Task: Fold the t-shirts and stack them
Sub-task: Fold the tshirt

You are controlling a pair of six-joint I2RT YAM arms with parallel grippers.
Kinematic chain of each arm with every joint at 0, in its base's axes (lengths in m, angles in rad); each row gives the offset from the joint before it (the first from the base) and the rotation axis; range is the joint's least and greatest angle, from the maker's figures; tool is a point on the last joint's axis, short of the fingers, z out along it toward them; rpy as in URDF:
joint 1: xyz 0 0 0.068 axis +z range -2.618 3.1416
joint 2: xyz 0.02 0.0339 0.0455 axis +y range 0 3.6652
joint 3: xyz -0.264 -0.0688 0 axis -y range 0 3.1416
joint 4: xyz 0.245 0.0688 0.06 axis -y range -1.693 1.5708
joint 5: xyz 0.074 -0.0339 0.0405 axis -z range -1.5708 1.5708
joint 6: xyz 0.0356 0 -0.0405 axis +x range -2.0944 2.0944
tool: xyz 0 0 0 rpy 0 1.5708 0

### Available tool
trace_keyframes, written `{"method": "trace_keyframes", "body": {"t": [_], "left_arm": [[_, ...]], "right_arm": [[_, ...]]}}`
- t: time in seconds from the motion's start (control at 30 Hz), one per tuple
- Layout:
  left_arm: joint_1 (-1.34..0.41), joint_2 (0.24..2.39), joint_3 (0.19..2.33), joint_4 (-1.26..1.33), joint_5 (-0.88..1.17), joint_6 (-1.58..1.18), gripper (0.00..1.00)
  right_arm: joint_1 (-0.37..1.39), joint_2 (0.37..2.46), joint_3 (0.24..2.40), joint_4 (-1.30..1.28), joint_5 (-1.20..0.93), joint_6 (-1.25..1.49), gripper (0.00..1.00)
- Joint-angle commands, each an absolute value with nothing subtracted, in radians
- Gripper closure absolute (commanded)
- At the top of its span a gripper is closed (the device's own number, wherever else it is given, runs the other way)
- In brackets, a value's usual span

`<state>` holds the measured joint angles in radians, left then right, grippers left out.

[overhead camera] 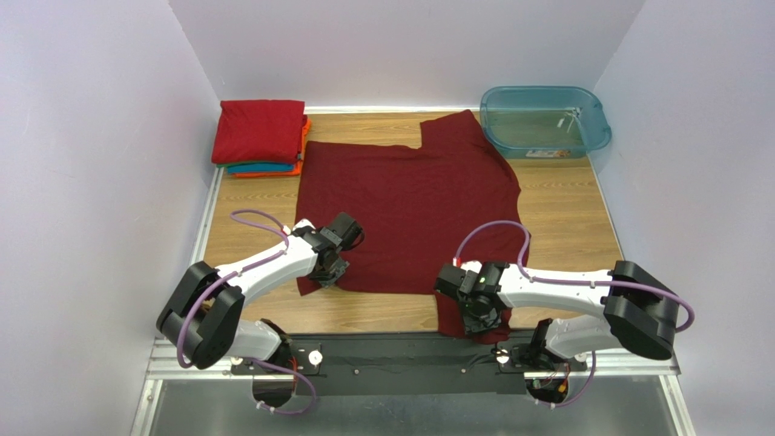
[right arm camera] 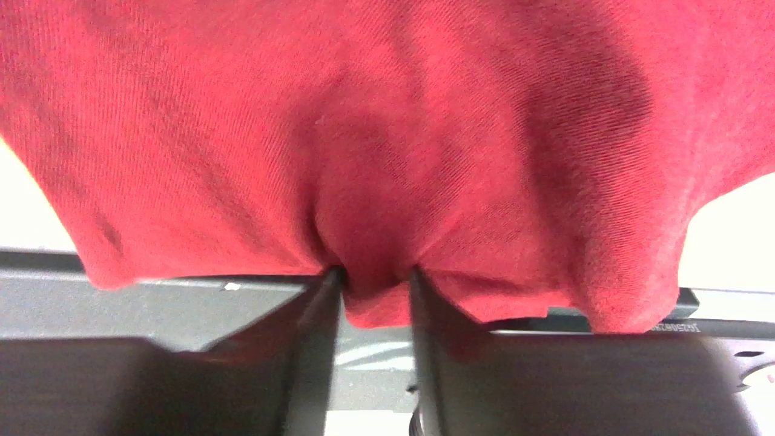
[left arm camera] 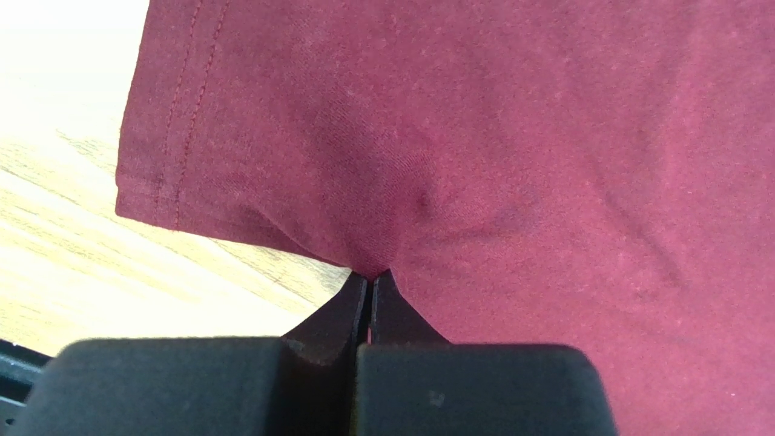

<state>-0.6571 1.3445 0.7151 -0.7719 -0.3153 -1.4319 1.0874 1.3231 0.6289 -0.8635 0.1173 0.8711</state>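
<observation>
Left wrist: left pincer [left arm camera: 370, 278] pinches soft maroon t-shirt [left arm camera: 509, 136] (fine knit, puckered).

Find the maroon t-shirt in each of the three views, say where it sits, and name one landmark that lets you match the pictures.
Top external: maroon t-shirt spread flat mid-frame.
Left wrist: fills the top and right; left gripper pinches its edge.
Right wrist: fills the upper frame; right gripper holds a fold.
Shared landmark: the shirt's near edge, gripped by both grippers.

Plain white walls [overhead camera: 409, 45] around a wooden tabletop [overhead camera: 564, 227], metal rail [overhead camera: 182, 371] along its near edge.
</observation>
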Motion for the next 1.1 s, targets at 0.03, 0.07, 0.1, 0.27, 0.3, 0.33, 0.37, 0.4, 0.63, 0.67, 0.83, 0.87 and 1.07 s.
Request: {"method": "trace_keyframes", "body": {"t": [0.03, 0.07, 0.1, 0.27, 0.3, 0.33, 0.37, 0.4, 0.63, 0.67, 0.83, 0.87, 1.07], "left_arm": [[-0.664, 1.316, 0.707, -0.755, -0.357, -1.428, 1.0], [-0.663, 1.312, 0.709, -0.761, -0.357, -1.427, 1.0], [-0.663, 1.309, 0.709, -0.765, -0.359, -1.431, 1.0], [-0.664, 1.284, 0.719, -0.791, -0.365, -1.437, 1.0], [-0.664, 1.282, 0.722, -0.799, -0.365, -1.436, 1.0], [-0.664, 1.279, 0.724, -0.805, -0.368, -1.44, 1.0], [-0.664, 1.276, 0.726, -0.811, -0.37, -1.442, 1.0], [-0.664, 1.275, 0.726, -0.811, -0.368, -1.442, 1.0], [-0.664, 1.259, 0.713, -0.799, -0.364, -1.437, 1.0], [-0.664, 1.256, 0.71, -0.792, -0.365, -1.433, 1.0], [-0.664, 1.273, 0.742, -0.782, -0.38, -1.411, 1.0], [-0.664, 1.285, 0.749, -0.787, -0.385, -1.41, 1.0], [-0.663, 1.315, 0.805, -0.781, -0.408, -1.387, 1.0]], "right_arm": [[1.095, 1.336, 0.58, -0.822, 0.123, 0.922, 0.75], [1.095, 1.31, 0.59, -0.828, 0.118, 0.925, 0.77], [1.094, 1.295, 0.597, -0.837, 0.097, 0.919, 0.79], [1.094, 1.264, 0.685, -0.928, 0.069, 0.879, 0.92], [1.095, 1.266, 0.701, -0.951, 0.069, 0.876, 0.93], [1.094, 1.266, 0.715, -0.988, 0.071, 0.868, 0.93], [1.095, 1.264, 0.73, -1.003, 0.066, 0.865, 0.93], [1.094, 1.261, 0.741, -1.014, 0.058, 0.859, 0.94], [1.094, 1.233, 0.761, -1.045, 0.084, 0.879, 0.95], [1.094, 1.235, 0.767, -1.048, 0.093, 0.879, 0.95], [1.063, 1.246, 0.821, -1.055, 0.163, 0.85, 0.96], [1.048, 1.249, 0.83, -1.054, 0.175, 0.844, 0.96], [0.934, 1.264, 0.919, -1.061, 0.273, 0.756, 0.99]]}}
